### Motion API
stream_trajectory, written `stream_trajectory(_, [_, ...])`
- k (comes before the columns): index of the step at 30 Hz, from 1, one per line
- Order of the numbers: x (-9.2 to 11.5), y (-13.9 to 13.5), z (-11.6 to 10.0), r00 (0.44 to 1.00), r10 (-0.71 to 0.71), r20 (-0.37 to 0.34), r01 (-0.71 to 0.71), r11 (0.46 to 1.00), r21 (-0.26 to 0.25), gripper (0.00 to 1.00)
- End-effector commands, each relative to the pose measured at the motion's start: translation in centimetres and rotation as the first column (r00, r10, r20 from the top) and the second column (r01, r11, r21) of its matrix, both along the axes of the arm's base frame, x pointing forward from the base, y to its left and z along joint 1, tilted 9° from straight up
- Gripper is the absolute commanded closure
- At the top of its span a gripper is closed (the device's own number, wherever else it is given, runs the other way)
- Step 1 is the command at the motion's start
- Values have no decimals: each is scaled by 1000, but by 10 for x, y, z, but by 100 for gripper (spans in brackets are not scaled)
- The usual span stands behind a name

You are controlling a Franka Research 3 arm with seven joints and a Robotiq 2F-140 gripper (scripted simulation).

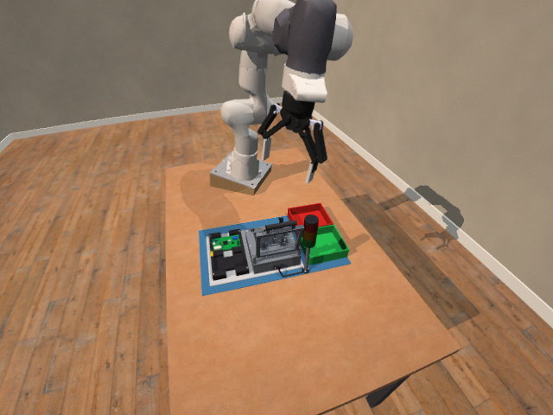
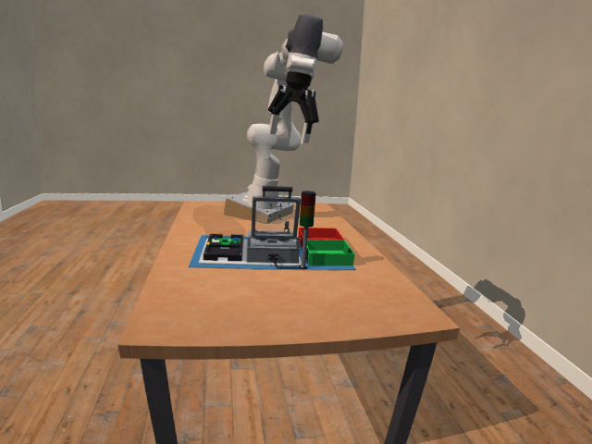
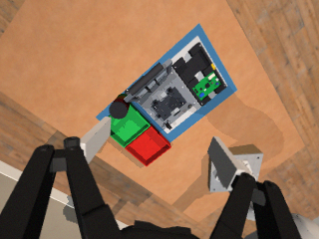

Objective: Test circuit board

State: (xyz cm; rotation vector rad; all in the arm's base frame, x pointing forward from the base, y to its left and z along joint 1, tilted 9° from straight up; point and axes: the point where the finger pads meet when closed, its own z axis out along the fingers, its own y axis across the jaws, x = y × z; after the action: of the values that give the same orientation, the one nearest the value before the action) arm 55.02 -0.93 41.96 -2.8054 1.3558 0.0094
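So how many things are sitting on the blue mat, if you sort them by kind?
Bins: 2, red and green
Tray: 1
Board: 1
Tester: 1
Tower: 1
Total: 6
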Motion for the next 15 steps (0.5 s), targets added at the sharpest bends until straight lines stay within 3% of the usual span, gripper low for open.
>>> stream_trajectory(1, [-3, -7, -3, 986, -167, -8, 167, 986, -1, 0])
stream_trajectory(15, [-10, -20, -9, 920, -392, -18, 392, 920, 16, 0])
